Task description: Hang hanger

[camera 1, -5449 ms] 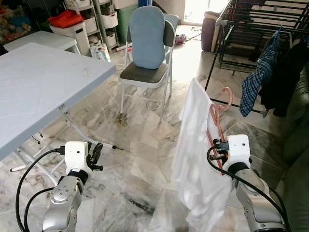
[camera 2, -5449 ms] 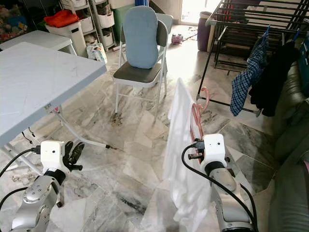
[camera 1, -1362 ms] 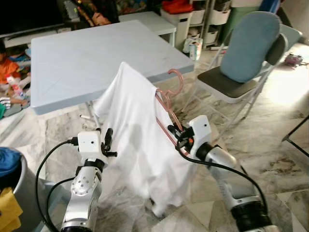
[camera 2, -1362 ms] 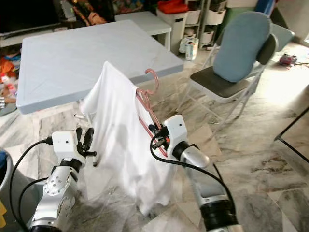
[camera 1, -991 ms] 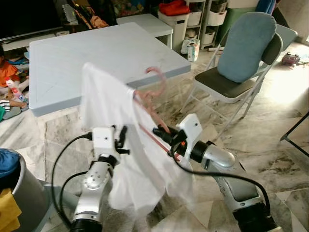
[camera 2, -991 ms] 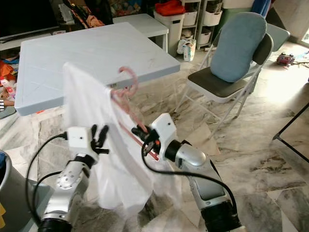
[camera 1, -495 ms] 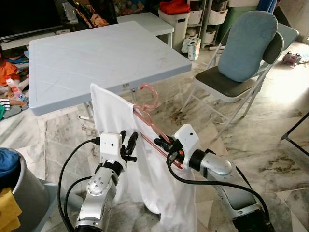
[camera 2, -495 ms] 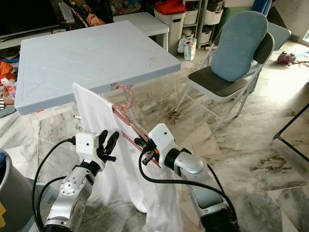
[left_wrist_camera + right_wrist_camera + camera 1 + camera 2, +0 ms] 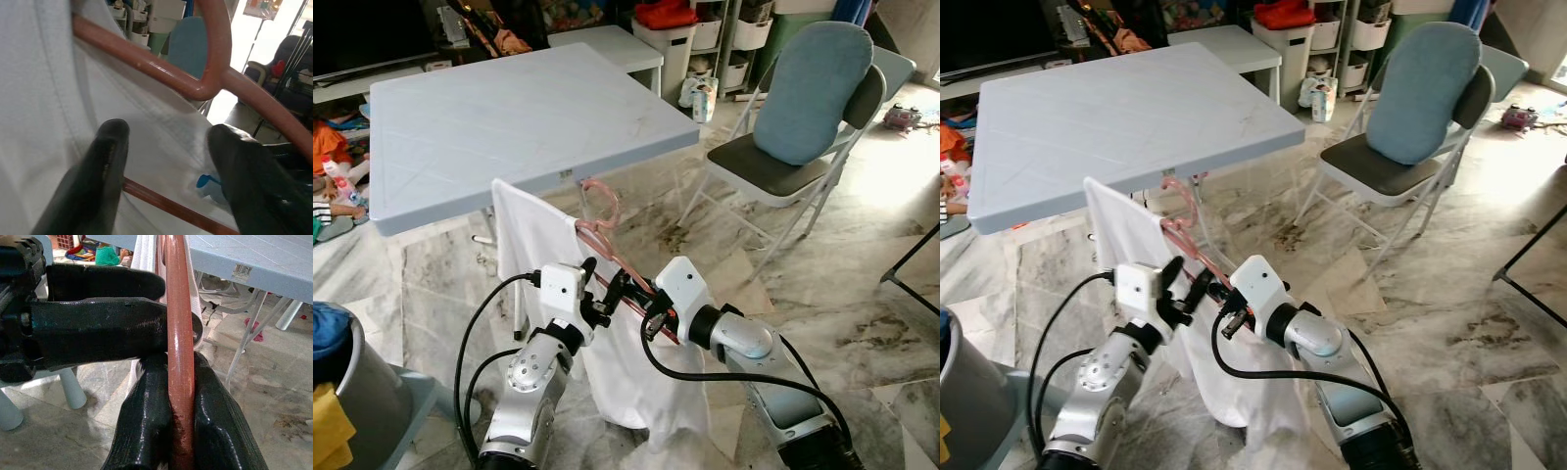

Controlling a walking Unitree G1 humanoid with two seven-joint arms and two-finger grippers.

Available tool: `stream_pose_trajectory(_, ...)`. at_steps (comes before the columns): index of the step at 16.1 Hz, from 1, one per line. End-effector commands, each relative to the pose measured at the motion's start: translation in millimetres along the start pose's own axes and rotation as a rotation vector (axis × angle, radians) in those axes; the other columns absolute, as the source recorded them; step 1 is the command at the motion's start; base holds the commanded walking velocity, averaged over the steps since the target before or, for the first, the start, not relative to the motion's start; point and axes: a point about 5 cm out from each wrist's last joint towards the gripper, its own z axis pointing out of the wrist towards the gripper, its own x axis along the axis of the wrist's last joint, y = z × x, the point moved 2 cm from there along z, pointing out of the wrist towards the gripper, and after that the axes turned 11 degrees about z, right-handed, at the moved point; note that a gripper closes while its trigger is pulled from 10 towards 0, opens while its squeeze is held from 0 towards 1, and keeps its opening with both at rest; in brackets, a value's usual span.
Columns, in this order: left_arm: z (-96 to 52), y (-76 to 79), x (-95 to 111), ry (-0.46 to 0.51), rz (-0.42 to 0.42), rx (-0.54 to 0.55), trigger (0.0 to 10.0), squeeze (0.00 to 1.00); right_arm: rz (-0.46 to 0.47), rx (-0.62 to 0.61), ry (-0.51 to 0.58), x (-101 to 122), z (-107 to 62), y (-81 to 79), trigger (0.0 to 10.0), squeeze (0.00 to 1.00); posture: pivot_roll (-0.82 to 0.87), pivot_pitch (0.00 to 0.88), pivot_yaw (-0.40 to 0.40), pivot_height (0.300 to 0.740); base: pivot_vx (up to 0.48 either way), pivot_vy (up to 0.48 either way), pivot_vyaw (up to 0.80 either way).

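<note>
A pink hanger (image 9: 597, 204) carries a white garment (image 9: 536, 230) that drapes down toward the floor. My right gripper (image 9: 641, 297) is shut on the hanger's sloping upper arm, and the pink rod (image 9: 179, 323) is pinched between its fingers. My left gripper (image 9: 607, 286) is open and pressed up against the garment just left of the right one. Its two fingers (image 9: 110, 161) straddle the white cloth and the hanger's lower bar. The left gripper's fingers (image 9: 102, 308) lie right beside the rod in the right wrist view.
A pale blue folding table (image 9: 509, 108) stands just behind the hanger. A folding chair with a blue cushion (image 9: 813, 98) is at the right. A grey bin (image 9: 347, 377) sits at the lower left. Storage drawers (image 9: 710, 44) and clutter line the back.
My left gripper has moved right, up to the hanger, and now straddles the cloth. The hanger has tilted. The right gripper keeps its hold.
</note>
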Motion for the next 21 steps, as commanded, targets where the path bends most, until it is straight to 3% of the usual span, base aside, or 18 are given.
stream_pose_trajectory(1,1.6,-2.8,3,0.002,0.042,0.008,10.0,0.0,-0.013,0.058,0.067,20,4.0,-9.6,10.0,0.0,-0.13,0.0,0.021,0.731,0.0,0.0,0.0)
stream_pose_trajectory(3,1.4,-18.3,3,-0.005,0.068,0.085,10.0,0.0,-0.027,0.122,0.05,17,-1.5,-15.7,10.0,0.0,-0.13,0.0,0.024,0.731,0.0,0.0,0.0)
stream_pose_trajectory(6,-2.4,-48.5,-2,-0.07,0.146,0.215,10.0,0.0,-0.04,0.159,0.02,15,-11.4,-10.5,10.0,0.0,-0.14,0.0,0.029,0.731,0.0,0.0,0.0)
stream_pose_trajectory(8,-2.4,-55.2,-3,-0.078,0.157,0.235,10.0,0.0,-0.043,0.144,0.01,15,-12.2,-5.9,10.0,0.0,-0.14,0.0,0.03,0.731,0.0,0.0,0.0)
stream_pose_trajectory(11,0.8,-44.9,-13,-0.158,0.183,0.139,10.0,0.0,-0.073,0.03,0.002,16,-7.3,10.9,10.0,0.0,-0.14,0.0,0.029,0.731,0.0,0.0,0.0)
stream_pose_trajectory(15,-1.4,-14.8,-25,-0.201,0.151,-0.016,10.0,0.0,-0.125,-0.099,0.04,26,0.3,27.1,10.0,0.0,-0.14,0.0,0.023,0.731,0.0,0.0,0.0)
stream_pose_trajectory(19,-0.6,-24.4,-21,-0.186,0.171,0.045,10.0,0.0,-0.126,-0.12,0.053,29,2.8,30.1,10.0,0.0,-0.14,0.0,0.02,0.731,0.0,0.0,0.0)
stream_pose_trajectory(21,1.1,-40.9,-14,-0.165,0.2,0.124,10.0,0.0,-0.118,-0.094,0.047,27,2.7,26.5,10.0,0.0,-0.14,0.0,0.022,0.731,0.0,0.0,0.0)
